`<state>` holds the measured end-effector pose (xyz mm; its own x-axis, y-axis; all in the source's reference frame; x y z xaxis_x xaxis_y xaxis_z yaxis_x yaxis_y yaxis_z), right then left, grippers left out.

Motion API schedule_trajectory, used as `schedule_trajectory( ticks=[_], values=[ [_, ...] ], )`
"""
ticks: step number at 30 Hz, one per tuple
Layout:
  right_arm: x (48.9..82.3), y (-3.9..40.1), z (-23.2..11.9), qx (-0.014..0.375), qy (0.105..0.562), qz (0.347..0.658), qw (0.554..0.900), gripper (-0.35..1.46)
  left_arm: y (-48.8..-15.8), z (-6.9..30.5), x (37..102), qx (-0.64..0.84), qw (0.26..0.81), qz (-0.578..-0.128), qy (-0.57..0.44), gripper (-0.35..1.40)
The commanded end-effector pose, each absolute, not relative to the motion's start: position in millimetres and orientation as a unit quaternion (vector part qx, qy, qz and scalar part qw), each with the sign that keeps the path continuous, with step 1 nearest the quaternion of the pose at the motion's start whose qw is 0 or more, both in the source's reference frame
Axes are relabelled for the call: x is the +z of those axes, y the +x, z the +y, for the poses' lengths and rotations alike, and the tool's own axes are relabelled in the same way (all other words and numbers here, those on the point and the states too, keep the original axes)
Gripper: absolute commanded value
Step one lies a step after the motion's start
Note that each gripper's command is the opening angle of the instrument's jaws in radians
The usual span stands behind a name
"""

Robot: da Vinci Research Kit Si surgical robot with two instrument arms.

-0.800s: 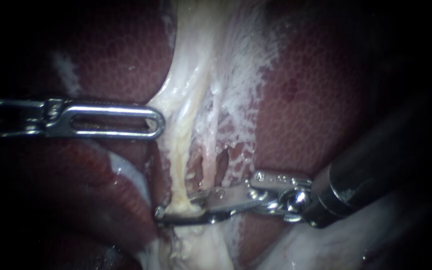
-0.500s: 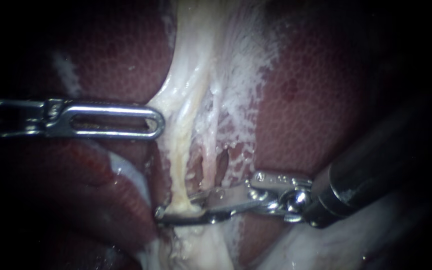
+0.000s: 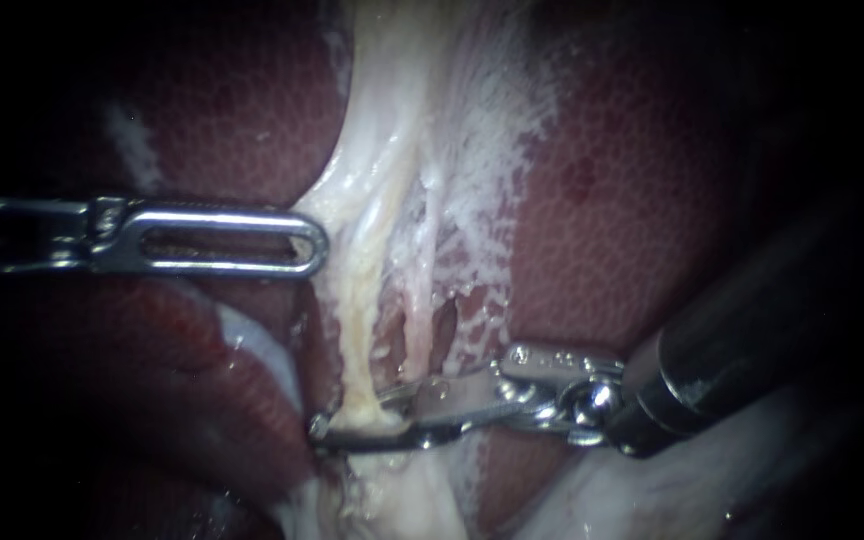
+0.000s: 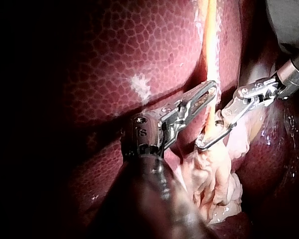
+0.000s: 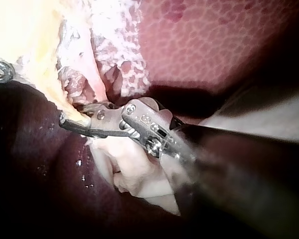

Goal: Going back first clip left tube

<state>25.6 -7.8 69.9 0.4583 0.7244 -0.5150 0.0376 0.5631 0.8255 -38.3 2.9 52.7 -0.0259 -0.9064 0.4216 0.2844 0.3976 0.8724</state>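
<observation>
Liver [image 3: 632, 200] fills the background: dark red, mottled, wet. left instrument [image 3: 307, 243] comes in level, with its slotted tip right at the edge of the pale tissue sheet [image 3: 392, 100]. Can't tell if it's pinching that edge or just resting against it.

Just past that tip, 2 tubes run down side by side: the yellowish left tube [image 3: 352, 330] and the pinker right tube [image 3: 417, 325]. The left tube carries on well below the left instrument's tip and passes between the jaws of the right instrument [image 3: 324, 427].

Both of those jaws are clamped on the left tube from 2 sides and their tips meet on its far side, so the tube is ringed. Left wrist view shows the same loop around it. The right tube runs down behind the upper jaw. lumpy pale tissue [image 4: 214, 174] bunches just below the jaws. dark shaft [image 3: 742, 340] of the right instrument runs off to the right.
</observation>
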Motion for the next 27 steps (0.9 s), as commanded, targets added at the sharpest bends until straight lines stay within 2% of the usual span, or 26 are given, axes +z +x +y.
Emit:
schedule_trajectory(
  ticks=[1, 3, 5, 9, 27],
  values=[
    [70.0, 25.6, -7.7, 0.225, 0.408, 0.469, 0.750, 0.06, -38.3, 2.8, 52.7, -0.468, 0.636, -0.542, 0.287, -0.35],
    [70.0, 25.6, -7.7, 0.206, 0.398, 0.479, 0.754, 0.26, -38.3, 2.8, 52.7, -0.468, 0.636, -0.542, 0.287, -0.35],
    [70.0, 25.7, -7.6, 0.206, 0.398, 0.478, 0.755, 0.39, -38.3, 2.8, 52.7, -0.468, 0.636, -0.542, 0.287, -0.35],
    [69.9, 25.7, -7.5, 0.193, 0.390, 0.493, 0.753, 0.50, -38.3, 2.8, 52.7, -0.468, 0.636, -0.542, 0.287, -0.35],
    [70.0, 27.6, -7.8, 0.145, 0.358, 0.525, 0.759, 0.58, -38.4, 2.8, 52.8, -0.468, 0.636, -0.542, 0.287, -0.35]
  ],
)
